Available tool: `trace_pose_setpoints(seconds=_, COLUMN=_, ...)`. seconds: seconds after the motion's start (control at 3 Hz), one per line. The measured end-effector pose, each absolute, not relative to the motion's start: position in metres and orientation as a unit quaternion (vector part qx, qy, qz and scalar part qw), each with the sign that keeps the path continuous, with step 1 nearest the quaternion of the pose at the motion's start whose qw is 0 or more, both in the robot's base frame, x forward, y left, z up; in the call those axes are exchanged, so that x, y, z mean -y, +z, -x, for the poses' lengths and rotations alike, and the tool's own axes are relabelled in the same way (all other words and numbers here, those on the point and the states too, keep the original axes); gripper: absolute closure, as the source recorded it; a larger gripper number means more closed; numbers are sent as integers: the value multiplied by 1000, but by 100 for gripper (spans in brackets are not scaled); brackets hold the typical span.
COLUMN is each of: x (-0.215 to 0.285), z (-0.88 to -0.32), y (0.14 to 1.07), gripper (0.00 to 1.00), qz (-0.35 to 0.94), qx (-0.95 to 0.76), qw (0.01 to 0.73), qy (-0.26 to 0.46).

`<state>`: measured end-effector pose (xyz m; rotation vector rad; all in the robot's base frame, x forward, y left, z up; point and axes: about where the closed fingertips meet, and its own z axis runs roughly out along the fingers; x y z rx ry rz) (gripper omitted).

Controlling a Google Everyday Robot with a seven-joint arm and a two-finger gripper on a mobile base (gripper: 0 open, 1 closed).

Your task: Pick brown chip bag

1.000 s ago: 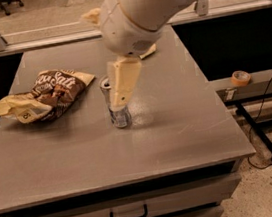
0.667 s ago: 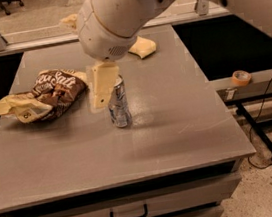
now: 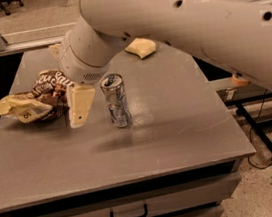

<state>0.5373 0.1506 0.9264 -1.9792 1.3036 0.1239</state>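
Cream gripper (image 3: 79,110) moved left beside brown chip bag (image 3: 46,88).

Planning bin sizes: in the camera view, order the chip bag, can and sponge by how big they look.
1. chip bag, widest, though the claw at its right end covers part.
2. can.
3. sponge; it sits farther back, partly behind the arm, so can versus sponge is unsure.

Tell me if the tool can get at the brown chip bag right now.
Probably yes. The tool hangs beside the brown chip bag, with nothing between them; the can stands apart on the tool's other side.
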Motion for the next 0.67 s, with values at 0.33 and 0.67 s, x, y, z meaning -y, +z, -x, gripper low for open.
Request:
trace_pose_setpoints(seconds=0.33, x=-177, z=-546, y=901, gripper=0, qz=766, qx=-517, qw=375, qy=73)
trace_pose_setpoints(seconds=0.67, x=-208, z=-548, y=887, gripper=0, qz=762, qx=-512, qw=383, qy=106)
